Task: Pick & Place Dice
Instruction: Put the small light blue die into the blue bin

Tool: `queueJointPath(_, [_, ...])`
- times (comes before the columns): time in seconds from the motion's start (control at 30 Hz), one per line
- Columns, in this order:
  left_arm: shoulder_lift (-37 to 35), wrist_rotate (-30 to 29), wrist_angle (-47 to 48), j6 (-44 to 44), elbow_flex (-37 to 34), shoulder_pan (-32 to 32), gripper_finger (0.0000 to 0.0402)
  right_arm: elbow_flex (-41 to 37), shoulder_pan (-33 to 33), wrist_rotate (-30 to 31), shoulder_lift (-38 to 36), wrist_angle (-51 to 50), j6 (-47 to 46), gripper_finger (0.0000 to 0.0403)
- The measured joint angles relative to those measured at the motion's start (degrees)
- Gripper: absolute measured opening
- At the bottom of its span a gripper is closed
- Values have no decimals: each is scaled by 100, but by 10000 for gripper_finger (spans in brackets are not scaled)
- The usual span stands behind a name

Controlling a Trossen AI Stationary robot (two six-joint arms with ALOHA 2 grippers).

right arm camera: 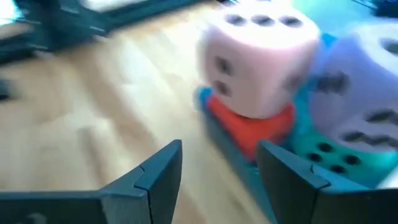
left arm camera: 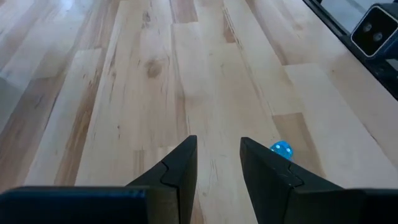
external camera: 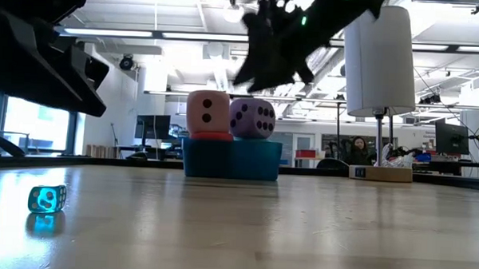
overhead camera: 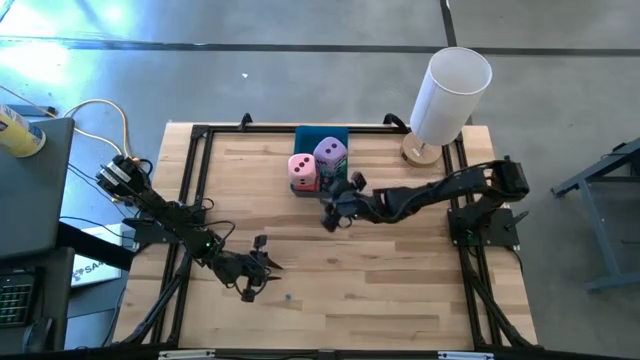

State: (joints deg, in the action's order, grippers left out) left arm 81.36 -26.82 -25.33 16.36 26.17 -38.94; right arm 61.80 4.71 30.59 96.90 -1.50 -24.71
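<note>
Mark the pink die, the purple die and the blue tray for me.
pink die (external camera: 207,112), low view, on its front face with two pips
purple die (external camera: 253,118), low view, on its front face
blue tray (external camera: 231,160), low view, on its front wall

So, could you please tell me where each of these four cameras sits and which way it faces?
High view: above the table, looking straight down; both arms show, blue tray at the far edge.
Low view: at table-top height, looking level across to the tray; an arm shows overhead.
Left wrist view: on the left arm, looking at bare boards and a small blue die; left gripper empty.
Right wrist view: on the right arm, facing the tray; right gripper empty.
Shared: the pink die and purple die appear in the high, low and right wrist views.
</note>
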Motion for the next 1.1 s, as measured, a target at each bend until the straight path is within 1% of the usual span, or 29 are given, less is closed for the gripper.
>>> queueJointPath(0.1, [0,198,-1,2,0,-21,116,7,368,-116,-128,112,193,197])
queueJointPath(0.2, [77,733,-125,4,-2,-125,116,7,757,-278,-146,209,357,197])
queueJointPath(0.27, [242,985,-426,-3,-4,-260,116,4,1048,-295,-144,294,460,197])
queueJointPath(0.37, [651,964,-1228,-167,-2,-525,116,7,1431,-391,-144,553,551,197])
queueJointPath(0.43, [999,606,-1772,-391,-2,-707,116,7,1652,-423,-136,654,545,197])
queueJointPath(0.57, [1731,-749,-2613,-656,-2,-1012,118,7,2076,-417,-135,918,494,197])
queueJointPath(0.63, [2012,-1167,-2986,-639,-2,-1103,122,7,2294,-413,-135,997,437,197])
queueJointPath(0.67, [2118,-1271,-3122,-610,-2,-1137,126,7,2393,-411,-135,1034,359,197])
queueJointPath(0.8, [2347,-1347,-3451,-388,-2,-1205,149,5,2766,-325,-98,1028,44,197])
queueJointPath(0.97, [2361,-1248,-3451,-161,0,-1197,186,7,3121,-225,24,1118,-339,197])
queueJointPath(1.1, [2361,-1223,-3349,-30,4,-1182,205,20,3300,-166,103,1211,-697,197])
